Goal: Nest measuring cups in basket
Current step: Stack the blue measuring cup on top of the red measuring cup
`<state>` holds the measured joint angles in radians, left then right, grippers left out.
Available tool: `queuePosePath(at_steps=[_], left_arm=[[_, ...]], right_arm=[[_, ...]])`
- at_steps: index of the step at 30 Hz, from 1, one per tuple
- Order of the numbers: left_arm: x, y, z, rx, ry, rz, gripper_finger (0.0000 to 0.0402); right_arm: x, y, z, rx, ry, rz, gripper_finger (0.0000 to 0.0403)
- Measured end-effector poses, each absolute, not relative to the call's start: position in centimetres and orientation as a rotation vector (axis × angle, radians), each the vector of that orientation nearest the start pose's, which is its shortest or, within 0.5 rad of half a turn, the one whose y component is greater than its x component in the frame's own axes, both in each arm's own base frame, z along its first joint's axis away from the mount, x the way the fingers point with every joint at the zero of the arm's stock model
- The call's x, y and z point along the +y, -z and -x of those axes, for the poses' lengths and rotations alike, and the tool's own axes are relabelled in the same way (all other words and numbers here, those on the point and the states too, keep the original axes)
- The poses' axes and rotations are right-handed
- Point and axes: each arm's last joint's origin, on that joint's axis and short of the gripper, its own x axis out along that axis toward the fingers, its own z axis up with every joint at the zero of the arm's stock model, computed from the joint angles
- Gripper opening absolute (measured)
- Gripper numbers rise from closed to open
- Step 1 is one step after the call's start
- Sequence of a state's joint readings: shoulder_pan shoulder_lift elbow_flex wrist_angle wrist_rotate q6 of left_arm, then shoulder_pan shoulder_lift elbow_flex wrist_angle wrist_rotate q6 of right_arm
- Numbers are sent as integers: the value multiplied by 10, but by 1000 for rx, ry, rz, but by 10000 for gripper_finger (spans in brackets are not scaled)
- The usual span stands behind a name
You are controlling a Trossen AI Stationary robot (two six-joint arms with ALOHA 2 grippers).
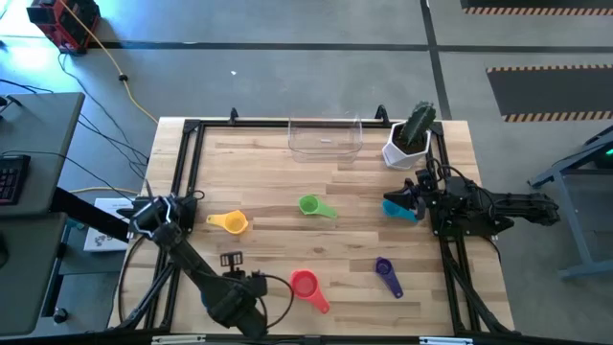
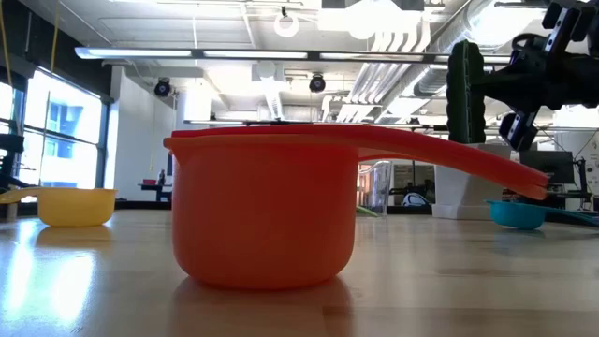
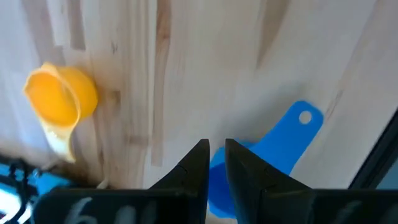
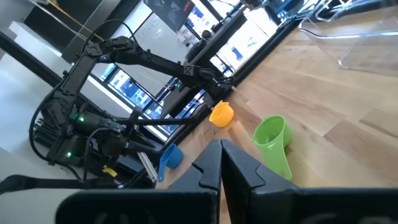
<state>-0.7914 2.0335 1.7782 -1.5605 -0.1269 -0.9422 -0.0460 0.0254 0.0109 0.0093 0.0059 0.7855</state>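
pale wooden planks make up the table point(image 1: 287, 230), and five measuring cups lie scattered over it in the high view: a yellow cup point(image 1: 230, 222) toward the left side, a green cup point(image 1: 313, 205) near the middle, a red cup point(image 1: 306, 286) close to the front edge, a purple cup point(image 1: 386, 272) to the right of the red one, and a teal cup point(image 1: 400, 209) just beside the right arm. the basket point(image 1: 326, 137), clear and shallow, stands at the far edge with no cup showing in it, and a white pot with a cactus point(image 1: 410, 136) stands just to its right. the left gripper point(image 3: 216, 163) hangs over the table's left edge, its fingers empty above a blue cup point(image 3: 273, 149), whose handle sticks out sideways above the wood; the yellow cup shows near it in the left wrist view. the right gripper point(image 4: 219, 159) waits at the right side of the table, near the teal cup, with its fingers pressed together on nothing. from table height the red cup fills the foreground, its handle reaching toward the right, with the yellow cup well behind on the left and the teal cup behind on the right.
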Motion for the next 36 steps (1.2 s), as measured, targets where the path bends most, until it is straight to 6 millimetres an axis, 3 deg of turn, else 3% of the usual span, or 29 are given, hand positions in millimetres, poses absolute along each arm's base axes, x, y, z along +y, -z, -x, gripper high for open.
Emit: queuePosePath(at_steps=[6, 13, 19, 25, 30, 36], left_arm=[[-264, -233, -246, 1658, -333, -141, 42], [-258, -213, -236, 1765, -404, -131, 42], [-260, -207, -229, 1812, -326, -209, 40], [-256, -227, -209, 1753, -284, -225, 30], [-238, -260, -186, 1613, -332, -132, 17], [-219, -273, -165, 1585, -377, -32, 10]], right_arm=[[-5, -166, -99, -13, 52, -676, 0], [-5, -166, -99, -15, 52, -699, 0], [-5, -166, -99, -14, 52, -698, 0], [-5, -166, -99, -14, 53, -688, 0], [-5, -166, -99, -13, 53, -688, 0], [-5, -166, -99, -13, 53, -687, 0]])
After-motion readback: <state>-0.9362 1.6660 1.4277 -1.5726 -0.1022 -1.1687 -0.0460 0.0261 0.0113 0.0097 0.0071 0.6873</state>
